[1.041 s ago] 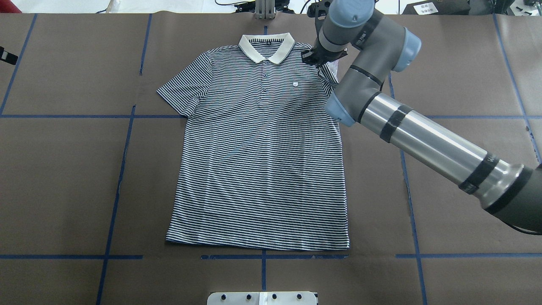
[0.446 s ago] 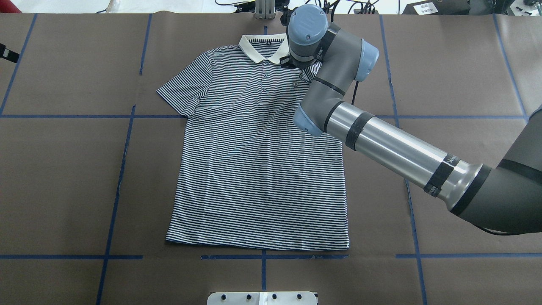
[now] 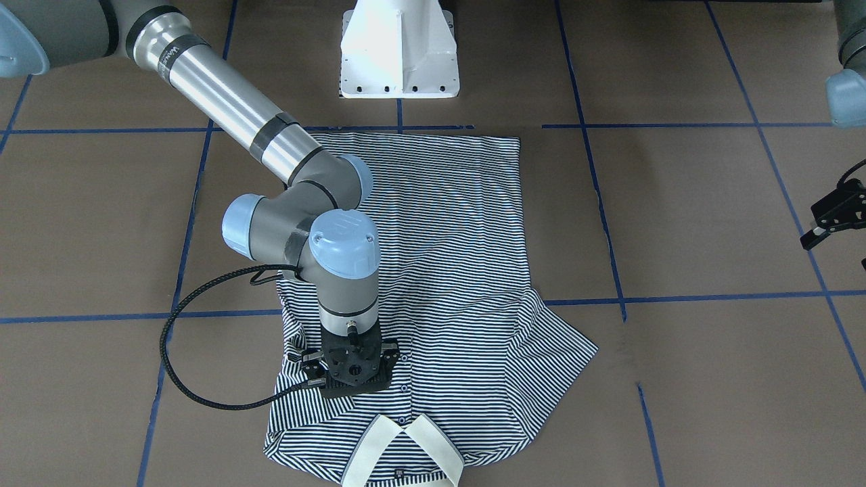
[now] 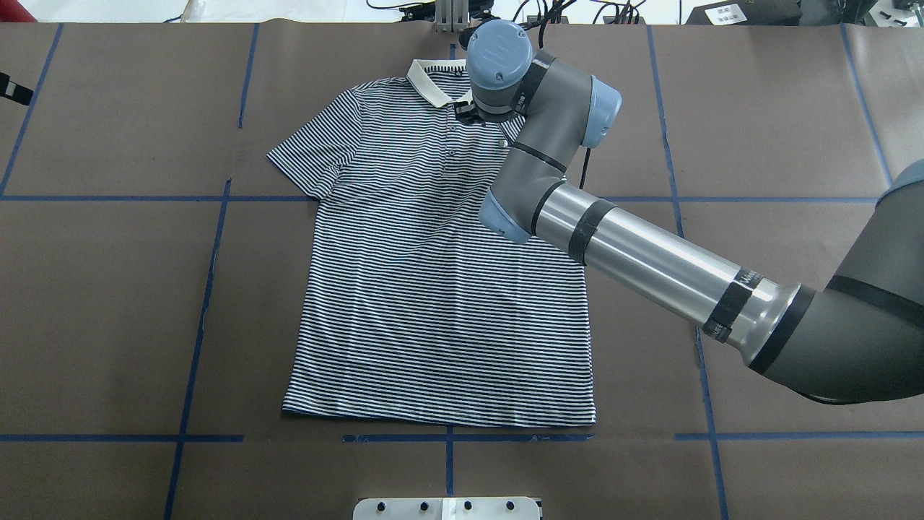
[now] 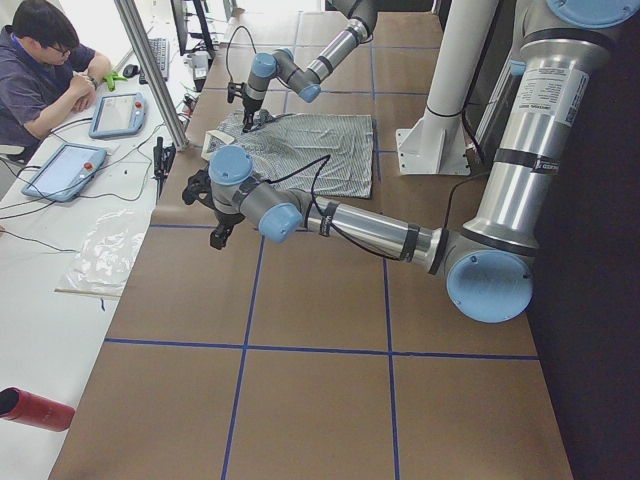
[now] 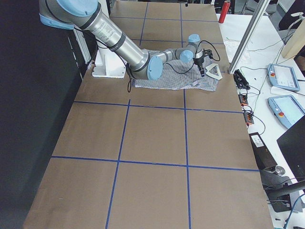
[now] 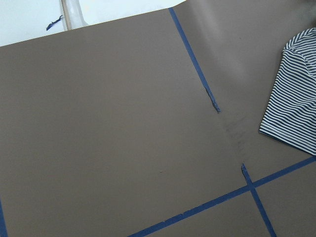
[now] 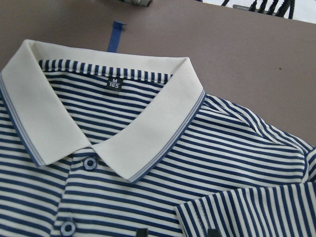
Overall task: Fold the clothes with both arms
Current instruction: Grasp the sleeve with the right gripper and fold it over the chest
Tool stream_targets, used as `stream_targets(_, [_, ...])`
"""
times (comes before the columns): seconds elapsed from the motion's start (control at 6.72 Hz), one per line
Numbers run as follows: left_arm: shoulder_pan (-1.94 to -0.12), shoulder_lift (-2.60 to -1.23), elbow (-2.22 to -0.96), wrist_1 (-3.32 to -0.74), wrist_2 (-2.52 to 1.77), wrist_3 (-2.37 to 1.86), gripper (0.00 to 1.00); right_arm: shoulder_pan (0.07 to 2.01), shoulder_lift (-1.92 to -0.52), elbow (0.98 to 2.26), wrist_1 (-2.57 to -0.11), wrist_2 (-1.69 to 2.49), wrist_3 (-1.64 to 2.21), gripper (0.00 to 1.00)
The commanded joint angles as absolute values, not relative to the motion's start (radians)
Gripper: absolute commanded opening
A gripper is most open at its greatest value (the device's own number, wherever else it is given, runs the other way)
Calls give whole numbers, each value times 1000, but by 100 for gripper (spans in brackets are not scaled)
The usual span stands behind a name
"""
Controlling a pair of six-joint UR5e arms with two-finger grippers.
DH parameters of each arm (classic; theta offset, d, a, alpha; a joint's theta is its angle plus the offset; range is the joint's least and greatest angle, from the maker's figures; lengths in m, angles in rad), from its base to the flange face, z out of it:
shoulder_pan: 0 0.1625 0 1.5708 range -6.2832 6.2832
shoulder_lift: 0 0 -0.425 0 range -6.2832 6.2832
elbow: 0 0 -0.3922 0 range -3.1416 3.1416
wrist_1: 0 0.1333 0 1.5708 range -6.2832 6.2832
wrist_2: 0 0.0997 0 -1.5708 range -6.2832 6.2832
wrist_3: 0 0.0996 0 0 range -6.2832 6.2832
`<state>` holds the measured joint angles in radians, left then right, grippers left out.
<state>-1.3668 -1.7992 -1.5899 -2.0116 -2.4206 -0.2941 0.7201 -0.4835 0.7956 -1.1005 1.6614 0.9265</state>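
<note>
Sleeve (image 8: pixel 247 212) of polo shirt (image 4: pixel 433 289) lies folded inward beneath fingers of right gripper (image 3: pixel 352 379), now opening; opposite sleeve (image 4: pixel 303 159) and body unfolded

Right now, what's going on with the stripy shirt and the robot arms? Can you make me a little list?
shirt: polo shirt, flat on the table, front up, collar on the side away from the robot
left sleeve: spread out flat
right sleeve: pulled over onto the chest
right gripper: over the chest near the collar, opening to let go of that sleeve
left gripper: off to the side over bare table, not touching the shirt; wide open
</note>
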Motion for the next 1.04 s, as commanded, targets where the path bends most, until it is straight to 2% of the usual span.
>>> stream_targets(0.0, [-1367,-1802,-1589,-2011,-2421,-296,100,721,-466,795,-1100,1667,936,84])
stream_targets(0.15, [-1365,-1809,-1588,-2006,-2421,-296,100,750,-469,819,-1103,1693,942,95])
stream_targets(0.3, [-1367,-1809,-1588,-2005,-2421,-296,100,808,-535,891,-1104,1809,943,99])
stream_targets(0.45, [-1367,-1809,-1588,-2003,-2422,-296,100,842,-640,1001,-1103,1883,942,99])
stream_targets(0.89, [-1367,-1807,-1586,-2003,-2422,-296,100,838,-689,1022,-1106,1931,1001,99])
